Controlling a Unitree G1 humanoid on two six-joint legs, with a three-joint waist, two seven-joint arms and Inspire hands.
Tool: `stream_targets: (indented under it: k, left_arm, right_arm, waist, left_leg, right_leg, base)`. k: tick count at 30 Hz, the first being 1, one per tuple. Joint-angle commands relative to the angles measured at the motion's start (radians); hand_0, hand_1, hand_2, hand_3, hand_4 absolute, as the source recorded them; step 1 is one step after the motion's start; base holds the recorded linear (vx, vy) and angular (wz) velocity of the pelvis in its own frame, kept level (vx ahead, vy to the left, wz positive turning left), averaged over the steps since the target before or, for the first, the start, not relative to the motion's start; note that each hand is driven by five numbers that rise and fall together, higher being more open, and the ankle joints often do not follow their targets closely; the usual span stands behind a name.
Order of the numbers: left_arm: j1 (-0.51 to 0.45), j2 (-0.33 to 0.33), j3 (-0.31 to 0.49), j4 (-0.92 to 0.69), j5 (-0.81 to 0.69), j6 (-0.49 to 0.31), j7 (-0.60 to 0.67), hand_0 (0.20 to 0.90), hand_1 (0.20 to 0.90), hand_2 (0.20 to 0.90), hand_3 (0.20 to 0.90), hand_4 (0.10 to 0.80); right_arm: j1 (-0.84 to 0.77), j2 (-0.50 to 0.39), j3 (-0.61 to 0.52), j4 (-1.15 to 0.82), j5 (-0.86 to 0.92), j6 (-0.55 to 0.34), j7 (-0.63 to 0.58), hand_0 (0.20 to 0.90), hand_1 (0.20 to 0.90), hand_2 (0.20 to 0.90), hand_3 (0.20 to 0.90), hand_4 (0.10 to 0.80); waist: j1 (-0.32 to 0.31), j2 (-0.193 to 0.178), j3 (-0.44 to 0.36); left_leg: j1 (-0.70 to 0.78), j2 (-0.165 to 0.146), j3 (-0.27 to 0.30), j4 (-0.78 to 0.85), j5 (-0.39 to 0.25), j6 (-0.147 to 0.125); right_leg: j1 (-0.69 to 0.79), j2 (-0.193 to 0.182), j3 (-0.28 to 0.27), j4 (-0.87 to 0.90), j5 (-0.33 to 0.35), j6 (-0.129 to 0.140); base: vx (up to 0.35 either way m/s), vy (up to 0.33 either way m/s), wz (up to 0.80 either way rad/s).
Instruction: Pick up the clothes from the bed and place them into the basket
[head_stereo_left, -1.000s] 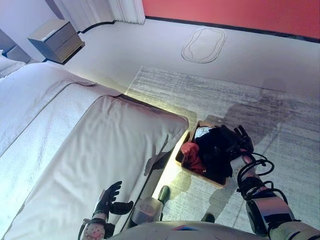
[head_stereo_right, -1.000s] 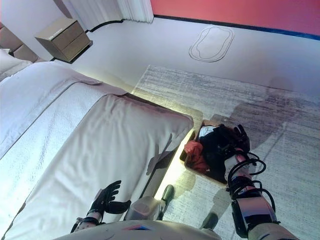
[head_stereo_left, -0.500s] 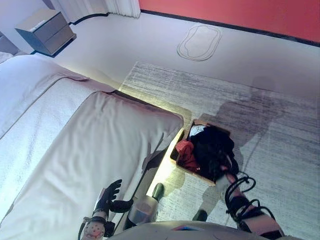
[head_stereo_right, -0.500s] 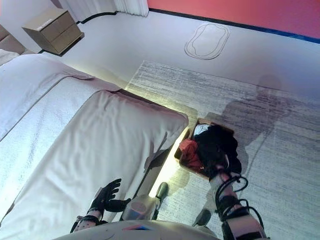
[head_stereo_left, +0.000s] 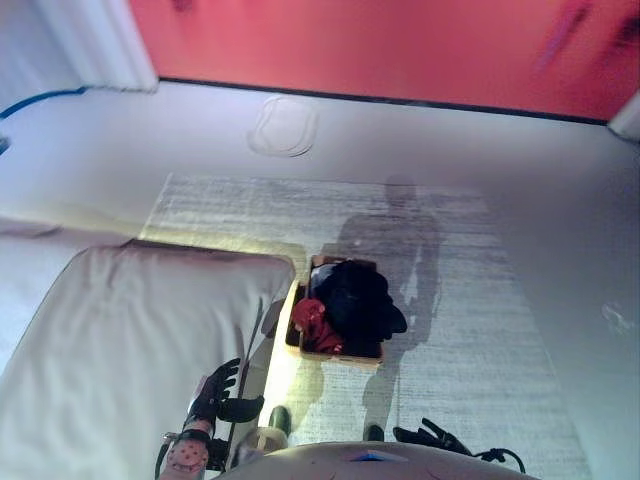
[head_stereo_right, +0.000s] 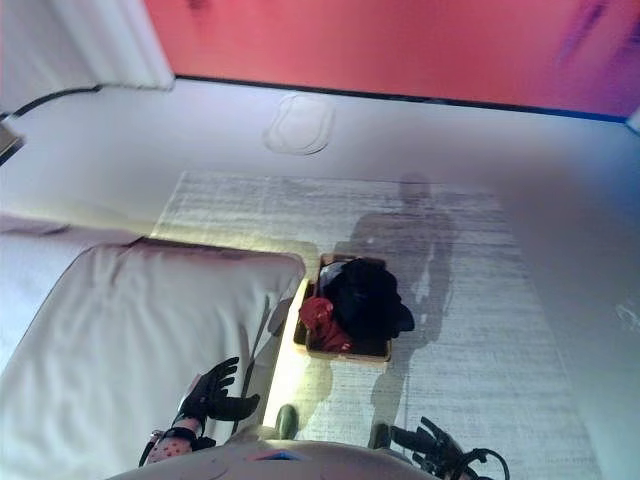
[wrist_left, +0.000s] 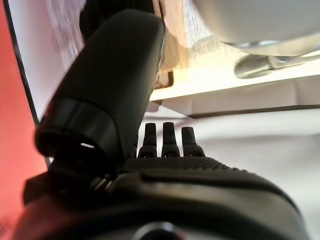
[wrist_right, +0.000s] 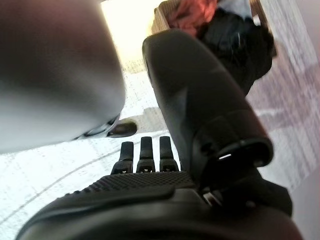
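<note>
A wooden basket (head_stereo_left: 350, 357) stands on the rug beside the bed's foot corner, filled with black clothes (head_stereo_left: 358, 300), a red garment (head_stereo_left: 312, 320) and a bit of pale cloth. The white bed (head_stereo_left: 110, 350) shows no clothes in view. My left hand (head_stereo_left: 217, 393) hovers over the bed's near edge, fingers straight and spread, holding nothing. My right hand (head_stereo_right: 432, 445) hangs low by my side over the rug, short of the basket, fingers straight and empty; its wrist view shows the basket's clothes (wrist_right: 235, 35) beyond the thumb.
A grey striped rug (head_stereo_left: 470, 300) covers the floor around the basket. A pale oval outline (head_stereo_left: 284, 125) lies on the floor near the red wall (head_stereo_left: 380, 45). A white curtain (head_stereo_left: 95, 40) hangs at the far left.
My right hand has let go of the black clothes, left them in the basket and drawn back low to my side. The camera has swung right, shifting the bed left.
</note>
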Motion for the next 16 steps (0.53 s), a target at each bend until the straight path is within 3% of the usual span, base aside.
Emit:
stream_targets:
  k: [1, 6, 16]
  left_arm:
    - [-0.084, -0.015, -0.015, 0.049, -0.026, -0.022, -0.012, 0.9, 0.9, 0.9, 0.9, 0.8]
    - [-0.106, -0.017, -0.053, 0.072, -0.014, 0.018, -0.051, 0.9, 0.9, 0.9, 0.9, 0.8]
    - [-0.102, -0.02, -0.058, 0.085, -0.041, 0.066, -0.145, 0.9, 0.9, 0.9, 0.9, 0.8]
  right_arm:
    - [-0.062, -0.027, -0.008, -0.004, -0.022, -0.001, 0.041, 0.9, 0.9, 0.9, 0.9, 0.8]
    - [-0.073, -0.032, -0.001, -0.002, -0.025, 0.055, 0.044, 0.9, 0.9, 0.9, 0.9, 0.8]
    - [-0.081, -0.018, 0.01, -0.014, -0.027, 0.084, 0.027, 0.9, 0.9, 0.9, 0.9, 0.8]
  waist:
    - [0.0, 0.041, 0.021]
    - [-0.025, 0.041, 0.013]
    - [-0.032, 0.039, -0.004]
  left_leg:
    - [-0.017, 0.017, -0.008, 0.012, -0.035, -0.019]
    - [0.002, 0.019, 0.006, 0.014, -0.048, -0.014]
    - [0.03, 0.012, 0.002, 0.008, -0.063, -0.005]
  right_leg:
    - [0.079, 0.039, -0.022, 0.074, -0.073, 0.018]
    - [0.075, 0.042, 0.005, 0.086, -0.077, 0.017]
    - [0.089, 0.041, 0.016, 0.077, -0.072, 0.021]
  base:
    - [-0.057, 0.035, -0.26]
    - [-0.029, 0.014, -0.11]
    - [0.0, 0.001, 0.0]
